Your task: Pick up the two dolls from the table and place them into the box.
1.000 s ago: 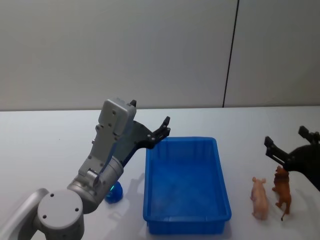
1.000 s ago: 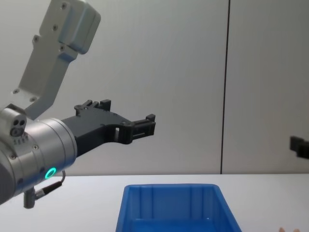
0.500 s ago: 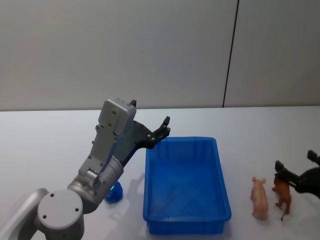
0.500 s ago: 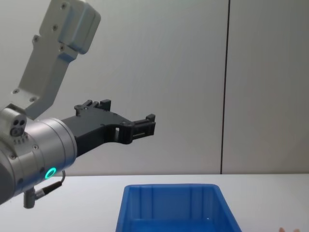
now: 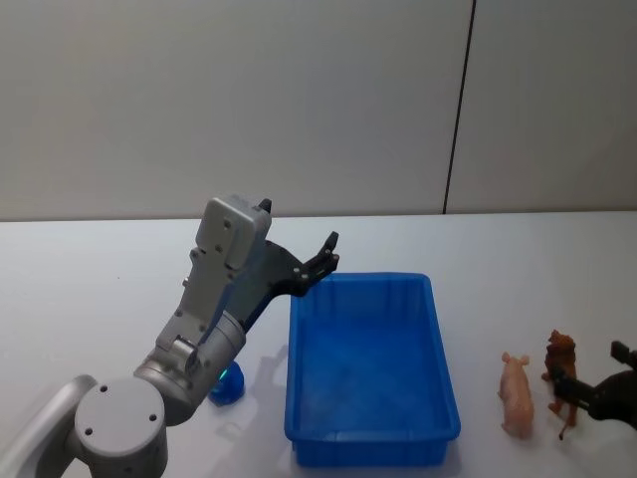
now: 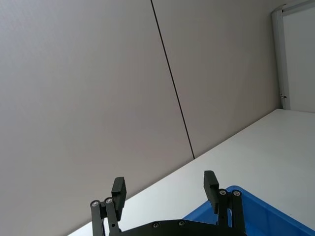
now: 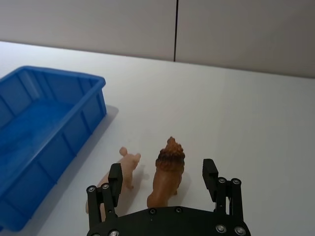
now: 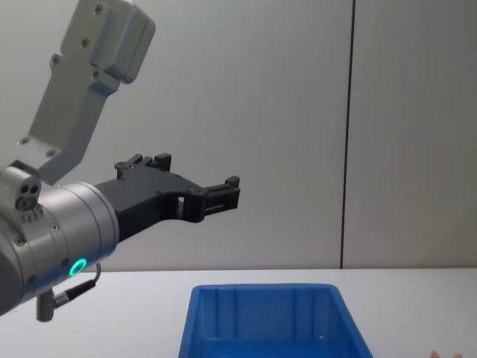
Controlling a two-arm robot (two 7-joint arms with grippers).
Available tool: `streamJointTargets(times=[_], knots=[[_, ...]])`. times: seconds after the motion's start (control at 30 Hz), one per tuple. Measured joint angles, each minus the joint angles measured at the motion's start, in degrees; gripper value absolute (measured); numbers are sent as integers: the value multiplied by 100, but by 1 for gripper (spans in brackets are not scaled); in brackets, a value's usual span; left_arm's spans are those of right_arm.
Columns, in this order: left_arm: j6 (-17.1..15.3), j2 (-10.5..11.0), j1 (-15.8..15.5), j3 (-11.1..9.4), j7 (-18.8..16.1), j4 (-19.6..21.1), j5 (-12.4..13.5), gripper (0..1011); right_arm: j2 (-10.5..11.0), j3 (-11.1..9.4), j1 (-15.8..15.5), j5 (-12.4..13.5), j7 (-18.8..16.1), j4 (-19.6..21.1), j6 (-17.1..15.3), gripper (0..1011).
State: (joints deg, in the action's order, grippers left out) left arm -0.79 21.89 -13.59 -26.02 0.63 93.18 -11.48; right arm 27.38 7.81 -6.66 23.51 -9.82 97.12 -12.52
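Observation:
The blue box stands on the white table. Right of it stand a pale pink doll and a reddish-brown doll, side by side. My right gripper is low by the reddish-brown doll. In the right wrist view the right gripper is open, with one finger on each side of the reddish-brown doll and the pink doll just beside it. My left gripper hangs open and empty above the box's far left corner. A rounded blue thing shows left of the box, partly hidden by the left arm.
The box lies a short way from the two dolls, with bare table between them. A grey wall with a dark vertical seam stands behind the table. The left arm's housing rises high at the left of the chest view.
My right gripper has come down and toward the table's near edge, ending with its open fingers around the reddish-brown doll. The left arm and the dolls have not moved.

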Motion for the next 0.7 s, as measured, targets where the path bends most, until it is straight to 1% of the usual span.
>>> streamJointTargets(times=[0.23,0.43,0.7], knots=[[0,0,0,0,0,0,0,1001,-50,51,37,-76,-23,-106,-176,1001],[0,0,0,0,0,0,0,1001,-128,125,112,-196,-55,-244,-352,1001],[0,0,0,0,0,0,0,1001,-216,196,210,-347,-65,-397,-506,1001]])
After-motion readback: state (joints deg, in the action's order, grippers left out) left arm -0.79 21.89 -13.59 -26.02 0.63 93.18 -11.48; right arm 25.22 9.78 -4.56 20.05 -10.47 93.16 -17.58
